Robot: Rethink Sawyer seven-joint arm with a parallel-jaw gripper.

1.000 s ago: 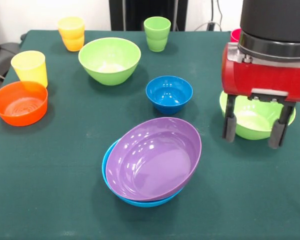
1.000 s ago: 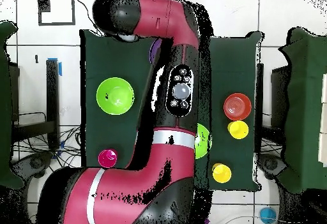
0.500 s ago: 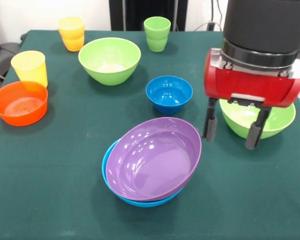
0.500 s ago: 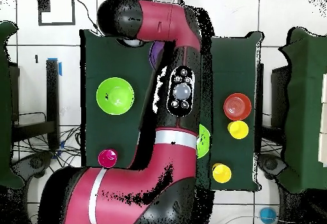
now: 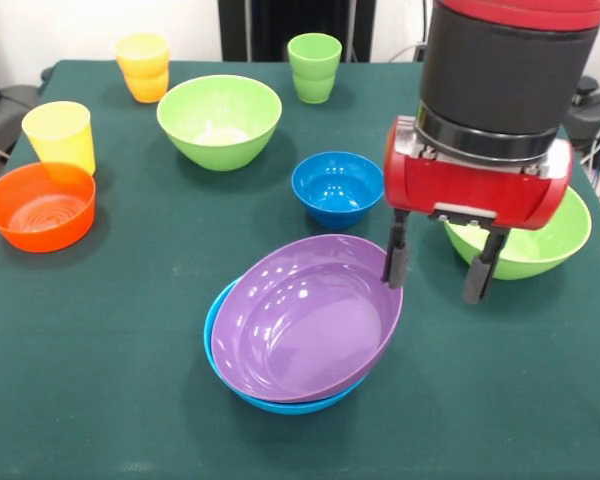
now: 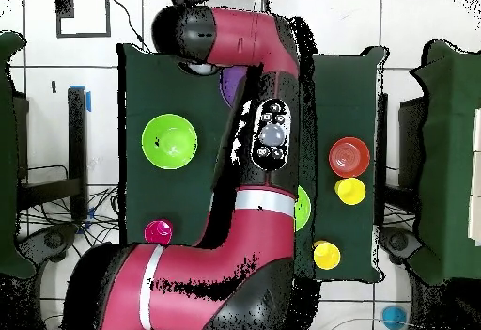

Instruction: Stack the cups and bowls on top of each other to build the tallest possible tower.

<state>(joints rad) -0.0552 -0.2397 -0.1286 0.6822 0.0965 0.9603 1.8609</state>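
Observation:
My gripper [image 5: 436, 264] hangs open and empty. In the front view, the finger on the left is at the right rim of the wide purple bowl [image 5: 300, 325], and the one on the right is in front of a light green bowl [image 5: 545, 240]. The purple bowl lies tilted inside the large blue bowl [image 5: 290, 407]; these two form the tower. A small blue bowl [image 5: 338, 186] stands just behind them. A second light green bowl [image 5: 220, 118], an orange bowl [image 5: 38, 206], and yellow [image 5: 59, 134], orange-yellow [image 5: 143, 66] and light green [image 5: 314, 66] cups stand apart. The red cup [image 6: 158, 233] shows only from overhead, where the arm hides the gripper.
The dark green cloth [image 5: 110, 330] covers the table. From overhead the red arm [image 6: 268, 138] crosses the middle, hiding the small blue bowl and most of the purple bowl [image 6: 228, 84]. The green bowl [image 6: 170, 142] and orange bowl [image 6: 349, 156] lie on either side of the arm.
The gripper has travelled left in the front view, from over the right-hand green bowl to the purple bowl's right rim, staying open. No cup or bowl has moved.

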